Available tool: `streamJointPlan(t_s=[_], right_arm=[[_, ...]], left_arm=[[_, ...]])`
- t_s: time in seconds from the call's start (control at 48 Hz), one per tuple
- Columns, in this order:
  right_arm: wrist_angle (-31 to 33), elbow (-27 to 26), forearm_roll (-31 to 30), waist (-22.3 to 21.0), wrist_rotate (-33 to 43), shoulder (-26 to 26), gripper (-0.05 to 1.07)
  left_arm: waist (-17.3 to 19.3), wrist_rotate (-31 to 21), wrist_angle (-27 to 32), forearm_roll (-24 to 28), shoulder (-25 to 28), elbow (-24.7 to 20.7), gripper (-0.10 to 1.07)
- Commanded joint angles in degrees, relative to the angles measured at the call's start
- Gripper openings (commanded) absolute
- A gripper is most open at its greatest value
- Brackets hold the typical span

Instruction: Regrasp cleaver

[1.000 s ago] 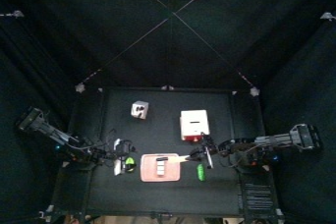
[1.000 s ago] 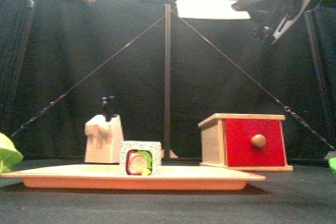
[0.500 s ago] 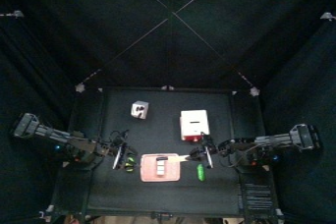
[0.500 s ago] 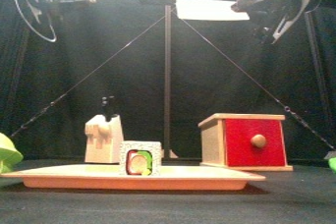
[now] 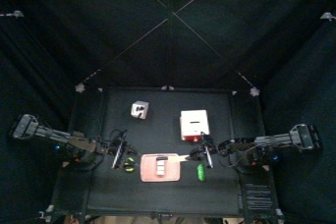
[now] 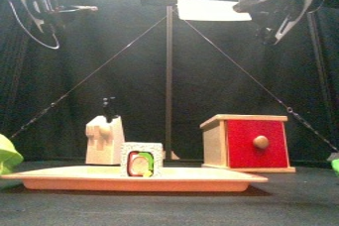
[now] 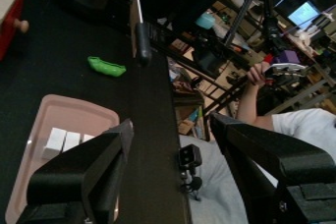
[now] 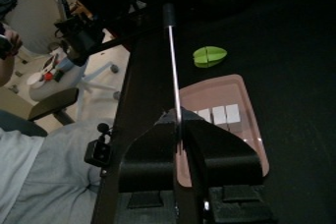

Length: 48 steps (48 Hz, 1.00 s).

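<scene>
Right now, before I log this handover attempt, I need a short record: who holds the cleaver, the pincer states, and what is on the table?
cleaver: held high above the table, blade roughly level
right pincer: shut on the cleaver's blade
left pincer: open, holding nothing
tray: at the table's front, with a sushi roll on it
behind the tray: knife block on the left, red box on the right

Open-jawed left hand [image 7: 171, 154] beside pink tray [image 7: 53, 144]; green object [image 7: 106, 67] beyond; a person [image 7: 296, 135] nearby.
</scene>
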Motion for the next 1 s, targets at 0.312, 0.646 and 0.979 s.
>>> streamJointPlan(t_s=[0.312,0.646,0.979], right_arm=[[-0.4,-2.3,-0.3,-0.3,-0.2,0.3,0.19],[-0.4,-3.2,-0.3,-0.3,-0.2,1.9,0.19],[-0.5,-3.2,-0.3,-0.3,-0.2,1.9,0.19]], left_arm=[[0.0,-1.7,-10.4,-12.8,-1.3,3.0,0.97],[0.2,-1.6,-17.8,-21.8,-1.3,6.8,0.97],[0.0,-2.0,-16.7,-23.9,-1.2,7.5,0.97]])
